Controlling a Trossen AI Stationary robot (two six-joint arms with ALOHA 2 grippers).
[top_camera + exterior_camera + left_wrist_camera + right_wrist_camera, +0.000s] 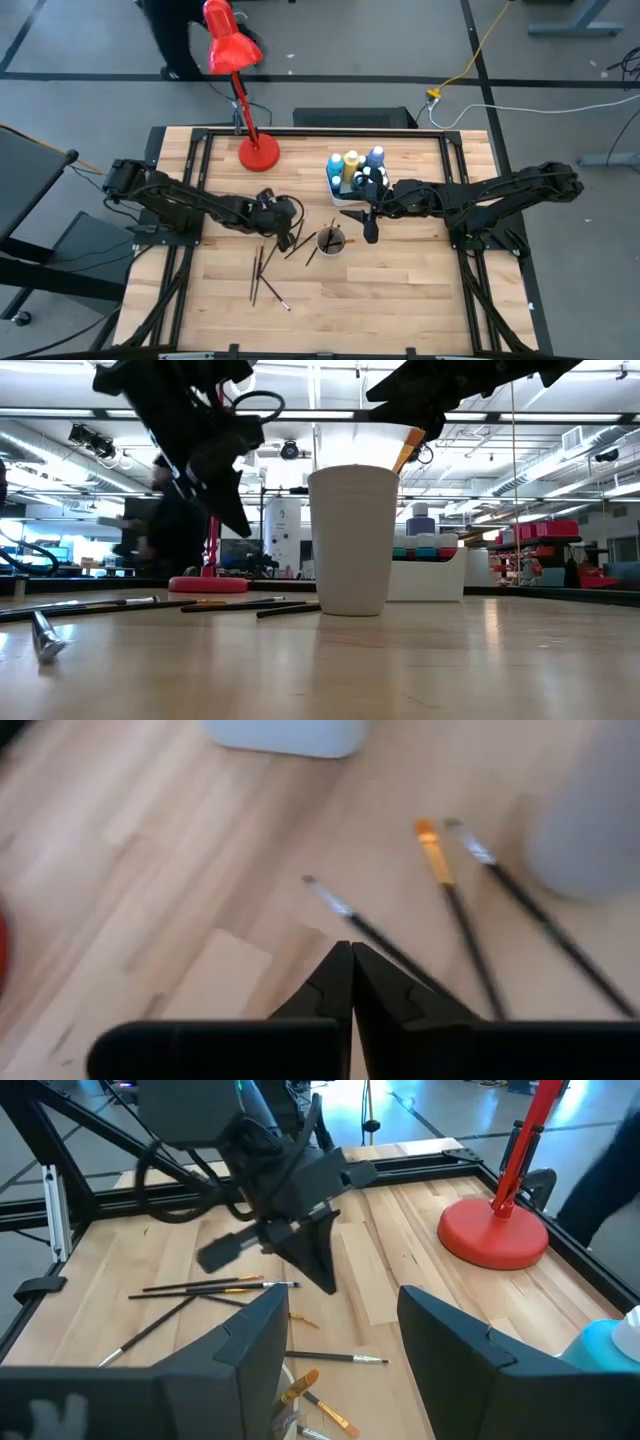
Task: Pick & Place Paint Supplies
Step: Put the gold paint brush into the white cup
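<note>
Several thin dark-handled brushes [266, 272] lie flat on the wooden table left of a white cup [331, 241], which holds a few more brushes [300, 1385]. Paint bottles [352, 165] stand in a white tray [332, 186] at the back. My left gripper [289, 233] hangs shut and slanted down above the loose brushes, with nothing between its fingers [350, 965]; three brushes [455, 910] lie on the table beyond it. My right gripper [340, 1340] stands open in the air next to the cup, between cup and tray.
A red desk lamp stands with its base [259, 153] on the far left of the table, its head [228, 42] reaching past the far edge. A person [175, 35] moves beyond the table. Black frame rails [190, 180] border the board. Bare wood spreads near the front edge [400, 300].
</note>
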